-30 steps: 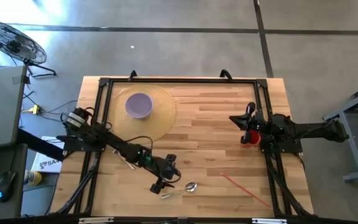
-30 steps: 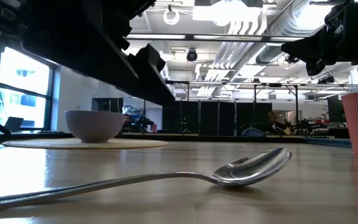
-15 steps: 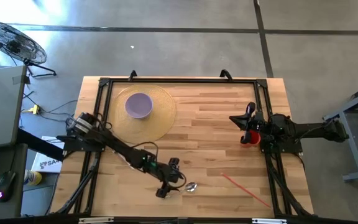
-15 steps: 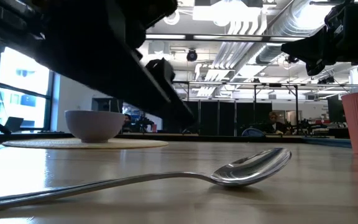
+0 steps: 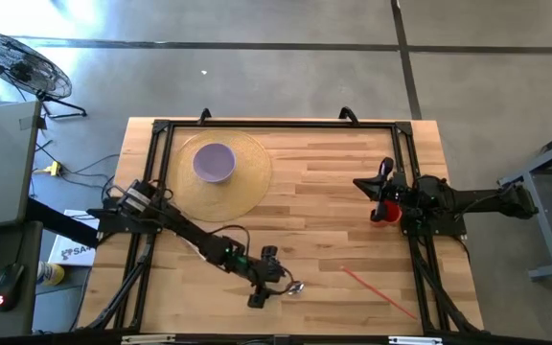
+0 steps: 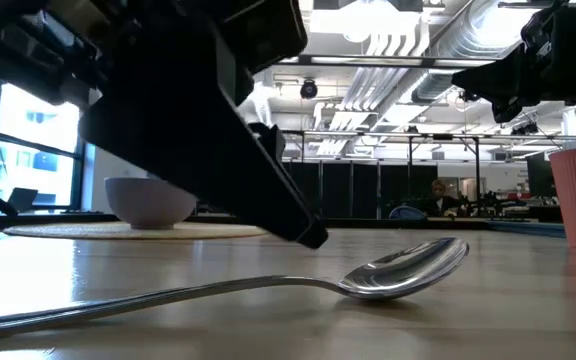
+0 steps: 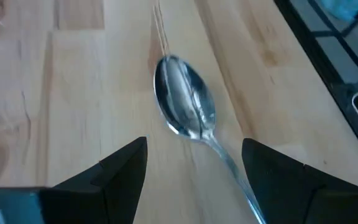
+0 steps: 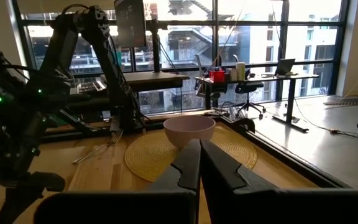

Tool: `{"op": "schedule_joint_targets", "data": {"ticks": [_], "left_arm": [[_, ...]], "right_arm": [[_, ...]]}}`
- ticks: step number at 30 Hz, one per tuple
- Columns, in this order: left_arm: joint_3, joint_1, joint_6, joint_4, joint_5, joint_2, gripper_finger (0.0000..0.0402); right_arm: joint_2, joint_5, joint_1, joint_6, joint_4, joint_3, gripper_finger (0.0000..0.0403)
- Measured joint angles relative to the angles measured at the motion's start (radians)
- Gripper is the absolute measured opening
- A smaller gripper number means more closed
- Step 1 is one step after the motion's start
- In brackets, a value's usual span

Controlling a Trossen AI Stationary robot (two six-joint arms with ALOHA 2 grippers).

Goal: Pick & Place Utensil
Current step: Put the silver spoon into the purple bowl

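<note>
Shiny metal spoon (image 7: 185, 102), bowl up, handle between the left claw's (image 7: 194, 168) spread fingers.

The left gripper (image 5: 264, 282) covers the spoon's (image 5: 294, 287) handle from above, the handle runs off the picture edge in both the low and left wrist views, and the right arm hides part of the red cup (image 5: 381, 212).
</note>
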Motion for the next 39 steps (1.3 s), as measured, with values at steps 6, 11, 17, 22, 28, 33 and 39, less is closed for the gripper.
{"op": "schedule_joint_targets", "data": {"ticks": [6,11,17,22,28,33,39], "left_arm": [[0.001,-0.059,-0.017,0.032,-0.064,0.000,0.0259],[0.005,-0.063,-0.077,0.014,-0.106,0.000,0.0259],[0.007,-0.064,-0.100,0.008,-0.137,0.012,0.0259],[0.018,-0.088,-0.094,0.036,-0.127,0.064,0.0259],[0.032,-0.084,-0.093,0.006,-0.140,0.073,0.0259],[0.036,-0.065,-0.084,-0.076,-0.144,0.067,0.0245],[0.033,-0.034,-0.078,-0.103,-0.147,0.060,0.0190]], "right_arm": [[0.001,0.000,0.000,0.000,0.000,0.000,0.0001],[0.001,0.000,0.000,0.000,0.000,0.000,0.0003],[0.001,0.000,0.000,0.000,0.000,0.000,0.0003],[0.002,0.000,0.000,0.000,0.001,0.000,0.0002],[0.001,0.000,0.000,0.000,0.003,0.000,0.0005],[0.001,0.000,0.000,0.000,0.003,0.000,0.0001],[0.001,0.000,0.000,0.000,0.003,0.000,0.0005]]}}
